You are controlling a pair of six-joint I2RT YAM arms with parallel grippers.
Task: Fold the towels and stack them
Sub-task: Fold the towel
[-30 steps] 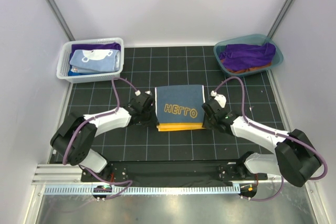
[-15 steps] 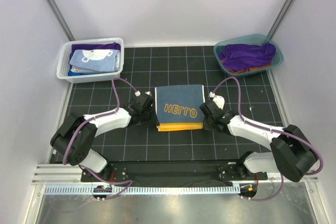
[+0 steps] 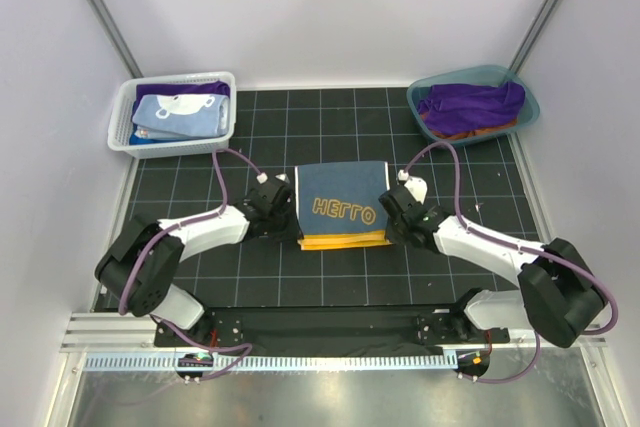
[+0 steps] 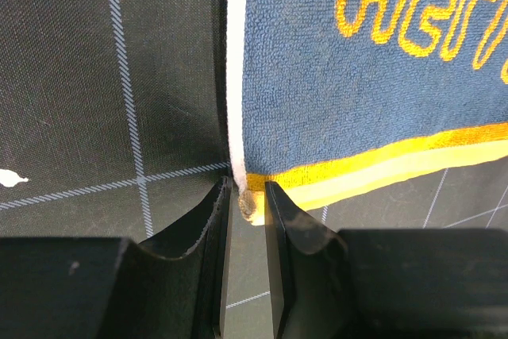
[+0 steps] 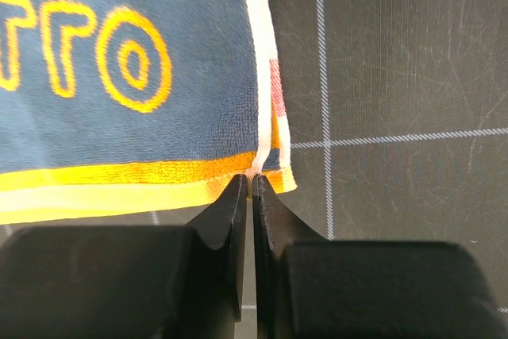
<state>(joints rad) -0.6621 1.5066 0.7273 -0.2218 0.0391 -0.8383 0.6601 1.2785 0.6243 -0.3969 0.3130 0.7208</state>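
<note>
A folded navy towel point(image 3: 340, 205) with yellow lettering and a yellow-orange border lies mid-mat. My left gripper point(image 3: 284, 210) sits at its near left corner. In the left wrist view the jaws of this gripper point(image 4: 246, 190) stand a little apart around the towel's point(image 4: 357, 77) white-hemmed corner, with a small gap on each side. My right gripper point(image 3: 393, 210) is at the near right corner. In the right wrist view this gripper point(image 5: 252, 181) has its jaws nearly together, pinching the towel's point(image 5: 119, 77) hem at the tips.
A white mesh basket point(image 3: 122, 119) at the back left holds a folded light blue towel point(image 3: 178, 112) over a purple one point(image 3: 205, 88). A teal tub point(image 3: 527, 119) at the back right holds a crumpled purple towel point(image 3: 470, 105) over an orange one point(image 3: 450, 134).
My right gripper has stayed at the towel's near right corner and its jaws have closed on the hem. The left gripper stays at its corner.
</note>
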